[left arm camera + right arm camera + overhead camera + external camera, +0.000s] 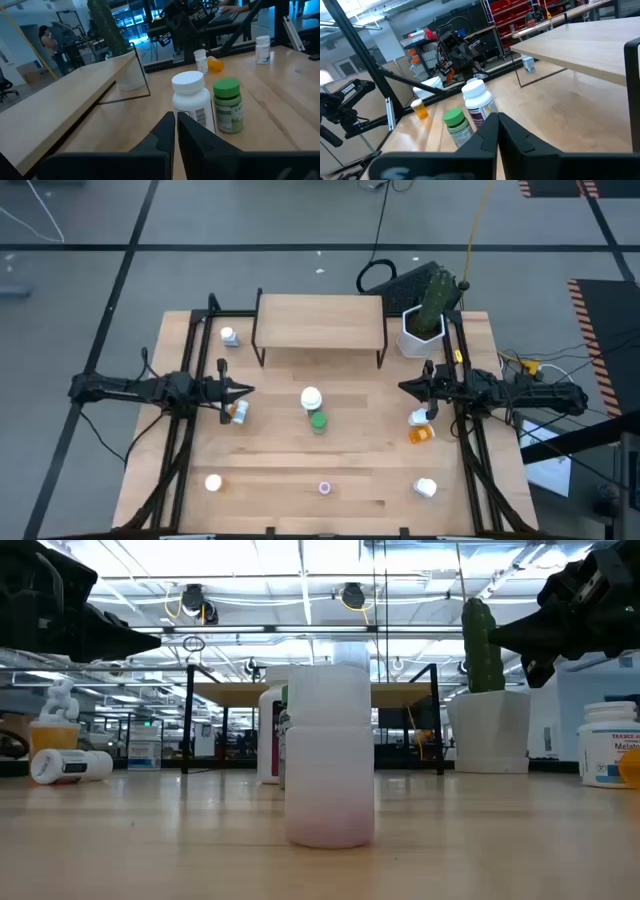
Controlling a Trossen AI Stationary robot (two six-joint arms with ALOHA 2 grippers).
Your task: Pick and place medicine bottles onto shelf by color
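Nothing is grasped: the left gripper (247, 390) hovers beside a small orange bottle (239, 412), jaws pressed together and empty; the right gripper (404, 388) likewise. Either should spread its fingers before descending. I count 8 white-capped bottles on the table, 0 on the light wooden shelf (320, 320).

The table (340, 480) is pale, matt, smooth wood. The shelf (320, 320) has a matching light wood board on thin black metal legs. The white-bodied bottle (192, 102) and green bottle (228, 106) look like smooth plastic with paper labels. The grippers' fingers (167, 135) are matt black.
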